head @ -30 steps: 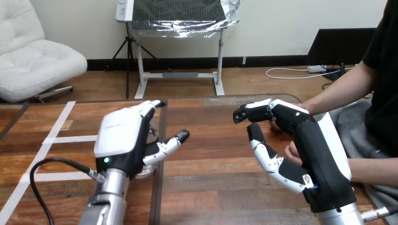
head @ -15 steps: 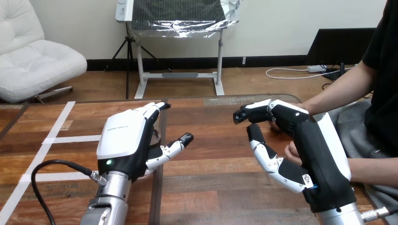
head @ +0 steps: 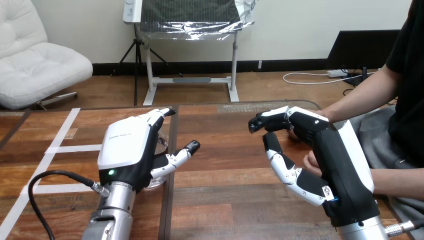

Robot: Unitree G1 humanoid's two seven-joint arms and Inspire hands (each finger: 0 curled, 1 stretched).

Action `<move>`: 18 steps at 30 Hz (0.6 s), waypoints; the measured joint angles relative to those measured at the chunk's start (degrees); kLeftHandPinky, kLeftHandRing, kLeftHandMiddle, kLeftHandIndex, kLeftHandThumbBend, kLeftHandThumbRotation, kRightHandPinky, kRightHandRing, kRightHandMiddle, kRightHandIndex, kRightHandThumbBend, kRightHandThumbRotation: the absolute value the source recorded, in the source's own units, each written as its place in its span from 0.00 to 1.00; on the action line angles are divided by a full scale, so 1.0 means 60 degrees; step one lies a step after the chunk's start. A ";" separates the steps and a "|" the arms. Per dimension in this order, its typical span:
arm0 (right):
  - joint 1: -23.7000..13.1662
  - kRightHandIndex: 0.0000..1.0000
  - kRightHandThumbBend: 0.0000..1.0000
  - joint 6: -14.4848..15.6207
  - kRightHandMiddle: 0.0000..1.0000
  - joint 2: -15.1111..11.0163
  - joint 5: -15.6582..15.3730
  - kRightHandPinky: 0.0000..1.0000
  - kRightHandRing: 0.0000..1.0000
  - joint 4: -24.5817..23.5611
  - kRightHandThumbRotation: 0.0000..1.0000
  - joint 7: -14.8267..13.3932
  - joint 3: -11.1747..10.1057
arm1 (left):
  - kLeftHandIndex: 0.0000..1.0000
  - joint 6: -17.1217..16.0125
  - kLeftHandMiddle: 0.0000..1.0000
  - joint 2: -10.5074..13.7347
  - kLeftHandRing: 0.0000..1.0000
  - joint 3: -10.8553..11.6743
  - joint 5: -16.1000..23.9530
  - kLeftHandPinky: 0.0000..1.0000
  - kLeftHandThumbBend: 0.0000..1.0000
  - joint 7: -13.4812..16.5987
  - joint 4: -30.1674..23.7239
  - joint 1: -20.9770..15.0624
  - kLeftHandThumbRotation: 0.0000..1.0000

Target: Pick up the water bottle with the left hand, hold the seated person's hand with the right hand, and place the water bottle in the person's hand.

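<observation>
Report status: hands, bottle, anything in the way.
Left hand open, fingers straight, at the water bottle, bottle mostly hidden behind it. Right hand beside the person's hand, grip unclear. Nothing on the table between them.

L hand [head: 127, 150] lower left, fingers straight, in front of clear water bottle [head: 162, 141]. R hand [head: 325, 145] at right, loosely open, person's hand [head: 311, 161] just behind.

Wooden plank surface [head: 225, 200] ahead. Left hand [head: 127, 150] over its left half; clear plastic water bottle [head: 161, 141] stands on the surface just beyond the palm, mostly hidden. Right hand [head: 340, 165] over the right half, well apart. The person's hand [head: 312, 161] lies just behind the right hand; contact unclear.
</observation>
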 measured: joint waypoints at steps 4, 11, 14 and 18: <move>0.0000 0.56 0.20 0.0000 0.64 -0.0001 0.0000 0.66 0.72 0.0000 0.00 0.0000 0.0000 | 0.82 0.0002 0.84 0.0000 0.82 0.0028 0.0002 0.85 0.59 0.0008 0.0009 0.0009 0.84; 0.0000 0.56 0.20 0.0000 0.65 -0.0003 0.0000 0.66 0.72 0.0000 0.00 0.0001 -0.0001 | 0.82 0.0010 0.84 -0.0001 0.83 0.0036 0.0003 0.85 0.59 0.0003 0.0011 0.0010 0.84; 0.0000 0.56 0.21 0.0000 0.65 -0.0008 0.0002 0.66 0.72 0.0000 0.00 0.0005 -0.0001 | 0.82 0.0015 0.84 -0.0002 0.83 0.0036 0.0002 0.86 0.59 -0.0021 0.0011 0.0010 0.84; 0.0000 0.56 0.21 0.0000 0.65 -0.0015 0.0009 0.66 0.72 0.0000 0.00 0.0011 -0.0002 | 0.83 0.0019 0.84 -0.0002 0.83 0.0043 -0.0001 0.86 0.59 -0.0036 0.0012 0.0009 0.84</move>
